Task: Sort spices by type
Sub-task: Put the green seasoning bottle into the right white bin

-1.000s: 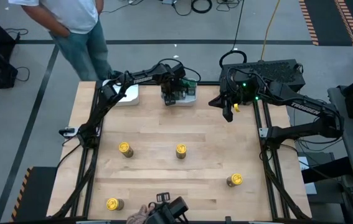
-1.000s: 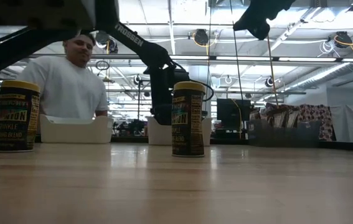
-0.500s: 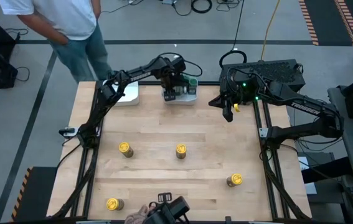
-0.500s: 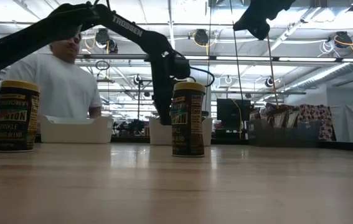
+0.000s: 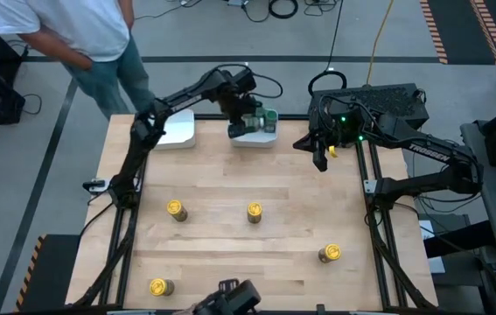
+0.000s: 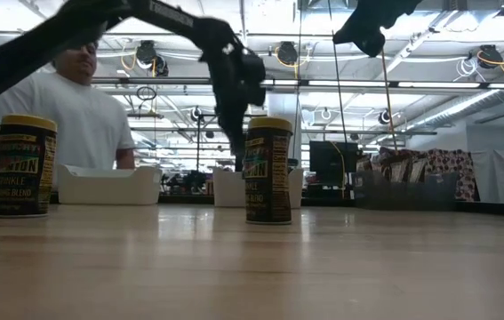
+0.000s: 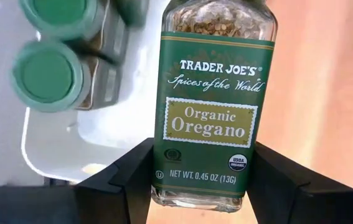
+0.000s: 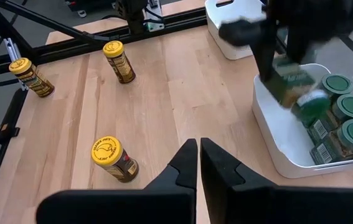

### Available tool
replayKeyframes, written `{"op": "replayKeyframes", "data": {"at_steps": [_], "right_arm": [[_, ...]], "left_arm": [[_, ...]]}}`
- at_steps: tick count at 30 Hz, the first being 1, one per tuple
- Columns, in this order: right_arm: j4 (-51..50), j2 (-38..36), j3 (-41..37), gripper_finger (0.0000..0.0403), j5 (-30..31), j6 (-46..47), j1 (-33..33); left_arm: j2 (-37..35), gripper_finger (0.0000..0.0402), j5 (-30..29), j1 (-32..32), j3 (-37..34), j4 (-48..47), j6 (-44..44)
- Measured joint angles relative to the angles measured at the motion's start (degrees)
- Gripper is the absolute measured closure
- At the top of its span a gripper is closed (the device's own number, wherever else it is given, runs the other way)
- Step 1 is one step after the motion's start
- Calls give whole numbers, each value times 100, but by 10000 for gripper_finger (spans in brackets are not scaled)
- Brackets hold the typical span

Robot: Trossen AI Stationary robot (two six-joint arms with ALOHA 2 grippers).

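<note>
L gripper [image 5: 246, 118] clamped on a green-labelled glass oregano jar [image 7: 208, 99], held over the white rectangular plastic tray [image 5: 269, 140] w/ other green-lidded jars [image 7: 45, 76]. Step: lifting it out of the tray; next it likely needs carrying away. R gripper [image 8: 198, 163] fingers together, idle at the table's far right edge. Label readable only in left wrist view.

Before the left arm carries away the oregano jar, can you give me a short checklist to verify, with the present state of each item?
1. Left end effector grips the oregano jar: ok.
2. Jar is over the white tray: ok.
3. Green-lidded jars still there are the same type: ok.
4. Jar is clear of them: ok.
5. Right end effector is clear of the tray: ok, shut, apart.
6. Jar lid is tight: cannot tell.
</note>
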Motion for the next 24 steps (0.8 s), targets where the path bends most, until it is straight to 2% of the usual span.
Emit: {"op": "replayKeyframes", "data": {"at_steps": [9,12,17,20,24], "right_arm": [[281,1,0,403,1,-288,-3],[454,1,1,403,1,-297,-29],[880,81,0,402,29,-34,-52],[1161,202,1,390,25,68,-52],[1356,335,1,344,28,121,-52]], "left_arm": [[-931,195,1735,-1,-37,-19,-297],[-1287,195,2243,-41,-335,14,-367],[-2001,195,2634,-163,-1387,534,-566],[-2488,195,2737,-289,-2237,1348,-846],[-3235,195,2732,-439,-3625,2913,-1439]]}}
